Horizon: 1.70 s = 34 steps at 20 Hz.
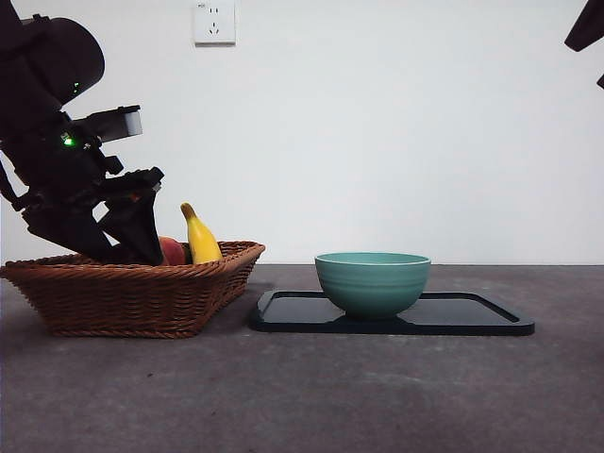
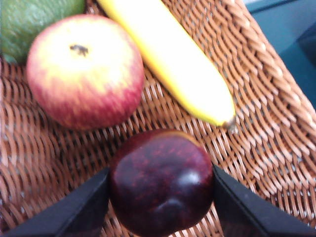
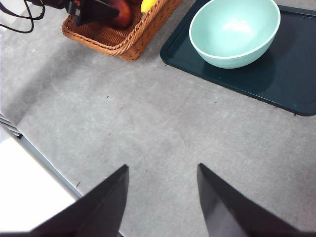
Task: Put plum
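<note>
Left wrist view is showing the left tool (image 2: 160,207) gripping the plum (image 2: 162,181) down in the basket (image 2: 276,133), at six o'clock from the banana (image 2: 173,64); only letting go is still waiting. Right tool (image 3: 160,197) is hanging partly open.

Honestly there was nothing readable anywhere. The wall socket (image 1: 214,23) had a tiny dark mark in its top corner, but it was way too small to make out. No labels or brands showed on anything else.
</note>
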Tool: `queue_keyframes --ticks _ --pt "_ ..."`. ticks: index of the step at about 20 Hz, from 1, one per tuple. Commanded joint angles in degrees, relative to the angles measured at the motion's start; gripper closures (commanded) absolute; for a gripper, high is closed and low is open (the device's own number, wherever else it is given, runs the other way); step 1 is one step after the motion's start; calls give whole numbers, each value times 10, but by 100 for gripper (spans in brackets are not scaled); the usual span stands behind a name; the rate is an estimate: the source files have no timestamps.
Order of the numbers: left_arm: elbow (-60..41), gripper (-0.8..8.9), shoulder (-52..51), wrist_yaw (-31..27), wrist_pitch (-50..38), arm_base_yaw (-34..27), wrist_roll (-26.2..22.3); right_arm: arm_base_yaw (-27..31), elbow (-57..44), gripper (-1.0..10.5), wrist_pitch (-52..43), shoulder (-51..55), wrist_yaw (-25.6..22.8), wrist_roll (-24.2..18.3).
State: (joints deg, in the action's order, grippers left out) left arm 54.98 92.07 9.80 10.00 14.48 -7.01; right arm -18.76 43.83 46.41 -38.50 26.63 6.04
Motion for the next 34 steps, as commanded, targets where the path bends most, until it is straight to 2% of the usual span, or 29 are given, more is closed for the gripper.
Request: queue_keyframes --ticks 1,4,6,7,13,19,28,34 --pt "5 533 15 1 -3 1 -9 -3 3 725 -5 -3 -1 8" --pt "5 507 15 1 12 2 -9 -3 3 725 -5 -3 -1 8" --pt "5 412 14 1 16 2 -9 -3 3 725 -6 -3 -1 8" --pt "5 399 14 1 17 2 -8 -3 3 725 -5 -3 -1 8" --pt "7 399 -12 1 21 2 9 -3 3 725 -5 -3 -1 8" --pt "7 404 -112 8 34 3 33 -3 3 725 -6 -3 -1 8" --pt "7 408 -294 216 156 17 63 -3 3 725 -10 -3 -1 8" --pt "7 408 -356 275 294 17 54 -3 3 725 -9 -3 -1 8"
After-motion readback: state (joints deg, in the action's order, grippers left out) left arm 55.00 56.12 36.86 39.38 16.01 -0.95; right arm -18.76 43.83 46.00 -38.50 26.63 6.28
